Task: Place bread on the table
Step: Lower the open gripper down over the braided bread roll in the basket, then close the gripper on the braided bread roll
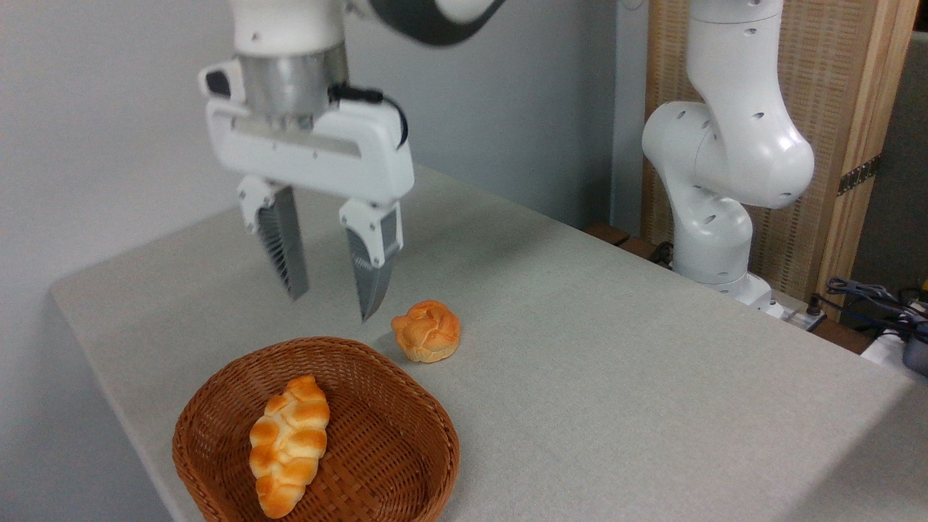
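Golden-orange braided bread [288,444]: lies in the left half of a brown wicker basket [391,442] at the lower left of the frame, long axis running near-vertical in the picture, upper end tilted slightly right, lower end close to the basket's near wall. Gripper [332,301]: hangs in the upper left, fingers pointing down, spread apart, nothing between them; tips above the basket's far rim. Relation: bread sits below and a little left of the fingertips, toward the bottom of the frame; the gap between the fingers appears to run roughly across the loaf's length, which would suit a grasp across its narrow width. Round bun [427,330]: on the table just beside the basket's upper right rim, close to the right fingertip. Table [652,377], grey-beige cloth: wide bare stretch to the right and centre for setting down; left edge near the basket.
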